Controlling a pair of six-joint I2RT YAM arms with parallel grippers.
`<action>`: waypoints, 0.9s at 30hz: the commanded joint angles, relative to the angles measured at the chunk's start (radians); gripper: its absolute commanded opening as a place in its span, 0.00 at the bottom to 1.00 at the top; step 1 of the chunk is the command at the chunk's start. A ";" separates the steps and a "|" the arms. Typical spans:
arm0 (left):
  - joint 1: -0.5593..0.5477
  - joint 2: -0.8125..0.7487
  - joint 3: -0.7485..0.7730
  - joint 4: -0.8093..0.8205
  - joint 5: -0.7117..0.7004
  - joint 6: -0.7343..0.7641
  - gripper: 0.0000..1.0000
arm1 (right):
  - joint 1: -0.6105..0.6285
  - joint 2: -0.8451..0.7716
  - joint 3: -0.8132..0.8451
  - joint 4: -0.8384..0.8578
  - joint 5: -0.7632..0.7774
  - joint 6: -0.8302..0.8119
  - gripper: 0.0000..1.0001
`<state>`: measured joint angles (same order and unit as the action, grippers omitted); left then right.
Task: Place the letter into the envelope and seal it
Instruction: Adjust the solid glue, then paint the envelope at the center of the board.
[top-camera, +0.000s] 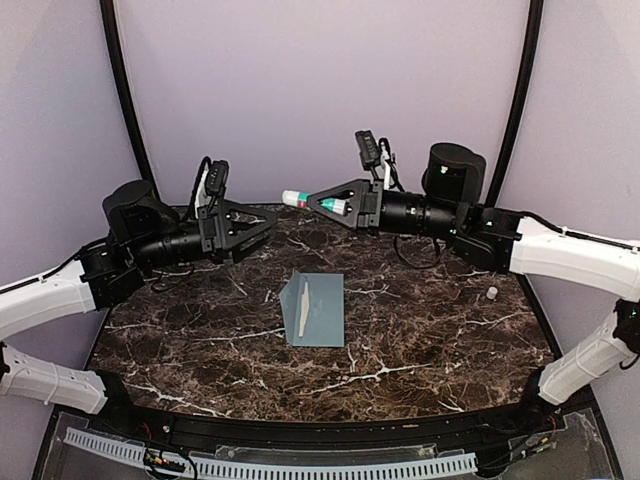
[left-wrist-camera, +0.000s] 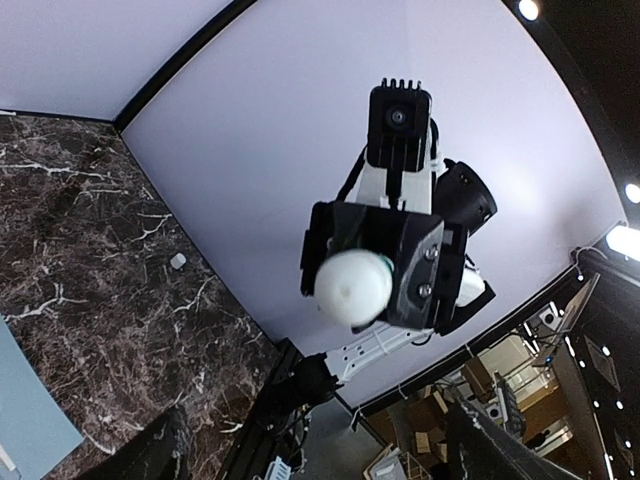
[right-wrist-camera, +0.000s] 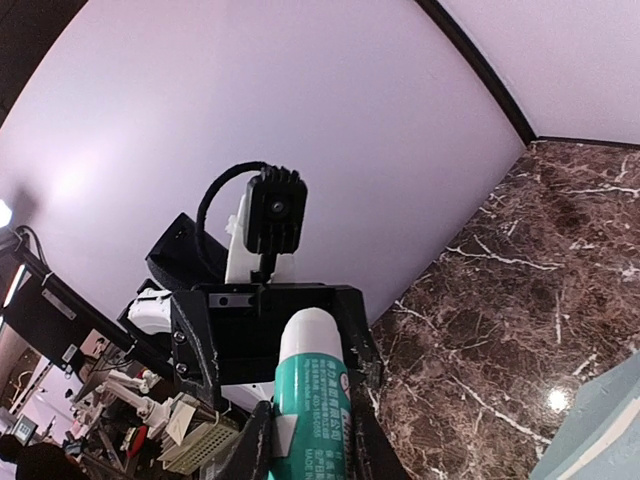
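Note:
The pale teal envelope (top-camera: 322, 312) lies flat in the middle of the marble table, and its corner shows in both wrist views (left-wrist-camera: 28, 408) (right-wrist-camera: 600, 432). A pale raised fold (top-camera: 300, 306) runs along its left part; flap or sheet, I cannot tell. The letter is hidden. High above the back of the table my right gripper (top-camera: 320, 203) (right-wrist-camera: 312, 452) is shut on a green glue stick (top-camera: 304, 200) (right-wrist-camera: 312, 395) (left-wrist-camera: 352, 288), its white end pointing left. My left gripper (top-camera: 268, 222) (left-wrist-camera: 320, 462) faces it from the left, open and empty, a short gap from the stick.
A small white cap (top-camera: 492, 293) (left-wrist-camera: 178, 261) lies on the marble table (top-camera: 420, 350) at the right, near the right arm. Lilac walls close in the back and both sides. Black frame posts stand at the back corners.

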<state>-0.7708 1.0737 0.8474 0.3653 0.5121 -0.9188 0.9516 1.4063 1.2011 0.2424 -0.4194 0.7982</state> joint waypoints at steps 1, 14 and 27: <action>0.043 -0.053 0.003 -0.216 0.039 0.098 0.87 | -0.056 -0.062 -0.036 -0.077 0.076 -0.023 0.07; 0.239 0.150 -0.024 -0.474 0.087 0.402 0.85 | -0.069 -0.152 -0.205 -0.219 0.226 -0.023 0.06; 0.247 0.481 -0.014 -0.281 0.028 0.435 0.81 | -0.010 -0.114 -0.303 -0.176 0.303 -0.010 0.07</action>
<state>-0.5316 1.4803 0.8207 -0.0032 0.5510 -0.5049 0.9253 1.2785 0.9241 0.0032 -0.1516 0.7776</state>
